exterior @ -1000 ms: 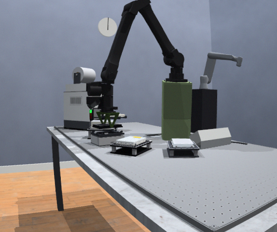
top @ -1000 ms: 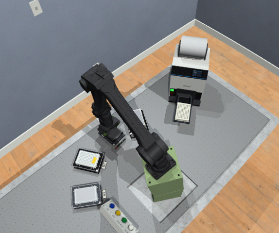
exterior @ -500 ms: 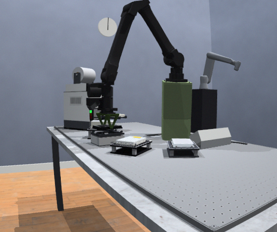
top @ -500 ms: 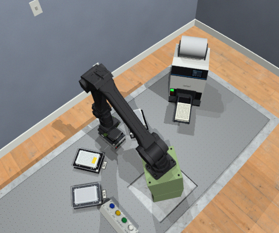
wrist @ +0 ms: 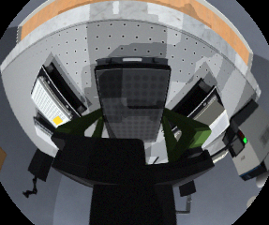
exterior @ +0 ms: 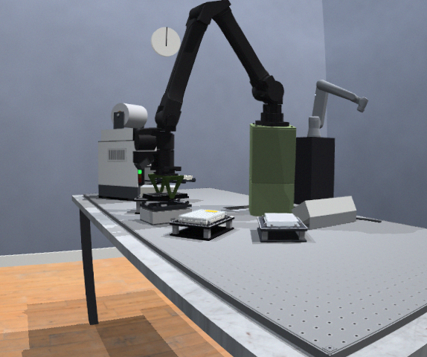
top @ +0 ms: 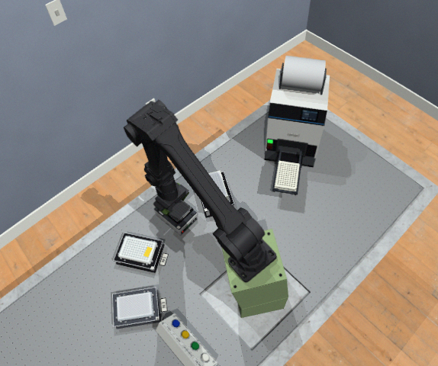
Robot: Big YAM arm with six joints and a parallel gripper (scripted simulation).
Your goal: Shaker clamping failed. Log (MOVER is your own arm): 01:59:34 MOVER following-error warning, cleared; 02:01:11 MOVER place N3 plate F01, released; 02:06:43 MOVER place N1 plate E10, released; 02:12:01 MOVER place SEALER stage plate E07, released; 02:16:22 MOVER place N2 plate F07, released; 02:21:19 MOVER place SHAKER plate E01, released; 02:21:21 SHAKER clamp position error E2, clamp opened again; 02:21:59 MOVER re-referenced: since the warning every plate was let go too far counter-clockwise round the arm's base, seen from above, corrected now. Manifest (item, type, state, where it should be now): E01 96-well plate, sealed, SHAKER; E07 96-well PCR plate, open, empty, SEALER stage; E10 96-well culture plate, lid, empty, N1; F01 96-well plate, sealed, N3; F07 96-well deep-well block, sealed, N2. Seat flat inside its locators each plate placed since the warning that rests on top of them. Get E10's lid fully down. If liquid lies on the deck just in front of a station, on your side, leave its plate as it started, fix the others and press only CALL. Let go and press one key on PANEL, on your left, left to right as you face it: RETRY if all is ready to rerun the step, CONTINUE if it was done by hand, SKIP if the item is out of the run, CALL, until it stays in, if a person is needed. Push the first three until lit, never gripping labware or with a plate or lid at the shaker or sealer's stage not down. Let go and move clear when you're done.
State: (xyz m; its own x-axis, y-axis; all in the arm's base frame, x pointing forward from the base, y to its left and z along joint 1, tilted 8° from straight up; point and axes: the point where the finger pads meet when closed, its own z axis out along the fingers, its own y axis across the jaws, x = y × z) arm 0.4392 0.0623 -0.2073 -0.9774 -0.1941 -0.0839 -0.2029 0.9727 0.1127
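Note:
My gripper (exterior: pixel 165 187) stands over the shaker (exterior: pixel 161 212) at the table's far left part, shut on a dark sealed plate (wrist: pixel 133 97). Its green fingers grip the plate's two long sides. The plate (top: pixel 180 211) sits level at the shaker's top; I cannot tell whether it touches the locators. A white plate with a yellow patch (top: pixel 138 251) lies on a black nest beside the shaker. Another white plate (top: pixel 135 306) lies on the nest near the panel. A third nest with a plate (top: pixel 219 184) is partly hidden behind my arm. An open white well plate (top: pixel 287 175) lies on the sealer's stage.
The sealer (top: pixel 297 113) stands at the far end with a green light on. The grey panel (top: pixel 185 338) has blue, yellow, green and white keys. My green base block (top: pixel 259 284) is mid-table. A grey arm on a black pedestal (exterior: pixel 315 169) stands behind the table.

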